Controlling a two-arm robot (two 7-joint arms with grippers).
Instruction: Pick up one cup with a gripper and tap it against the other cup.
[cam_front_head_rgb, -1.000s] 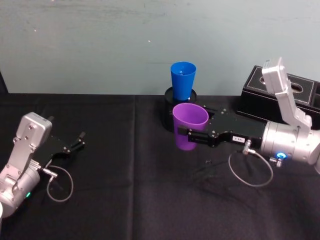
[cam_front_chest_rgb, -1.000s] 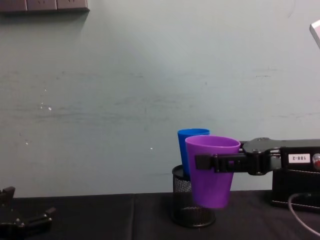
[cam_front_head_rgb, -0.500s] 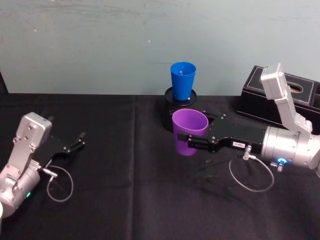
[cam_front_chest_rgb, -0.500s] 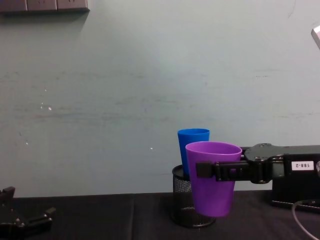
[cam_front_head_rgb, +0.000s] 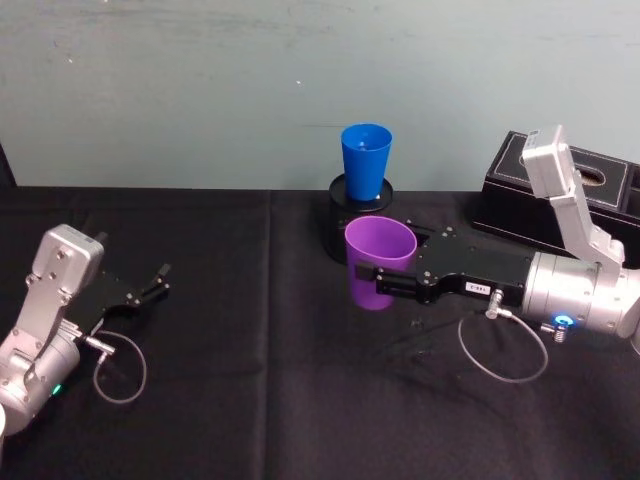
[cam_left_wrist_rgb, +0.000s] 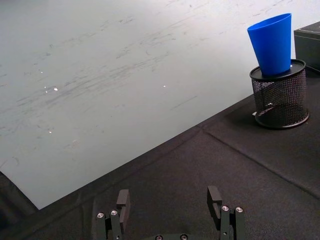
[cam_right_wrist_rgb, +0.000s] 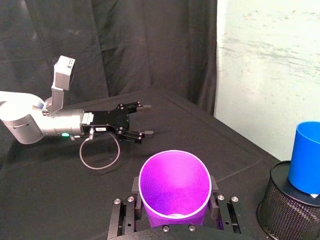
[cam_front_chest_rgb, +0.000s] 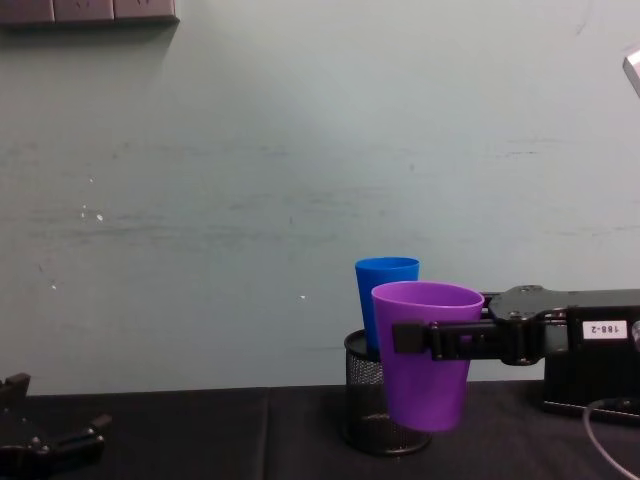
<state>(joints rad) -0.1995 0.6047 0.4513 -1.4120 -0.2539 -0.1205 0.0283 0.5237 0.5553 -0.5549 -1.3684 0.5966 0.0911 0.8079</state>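
Gripping the purple cup (cam_front_head_rgb: 379, 255) in the right hand (cam_front_head_rgb: 373, 282), closed snug round its wall, upright, seemingly carried just clear of the tabletop (cam_front_head_rgb: 260, 400). Pick-up done, by the look of it. Tap seemingly done too: holding still, back from the blue cup (cam_front_head_rgb: 366, 160), perched on an upturned black mesh pen holder (cam_front_head_rgb: 342, 222) just off the hand's far side and higher. Left to do: nothing, it seems. Resting the left hand (cam_front_head_rgb: 152, 284) well apart, spread open, empty. Working over black cloth, against a scuffed pale wall (cam_front_head_rgb: 180, 80), a black box (cam_front_head_rgb: 515, 185) behind the wrist.
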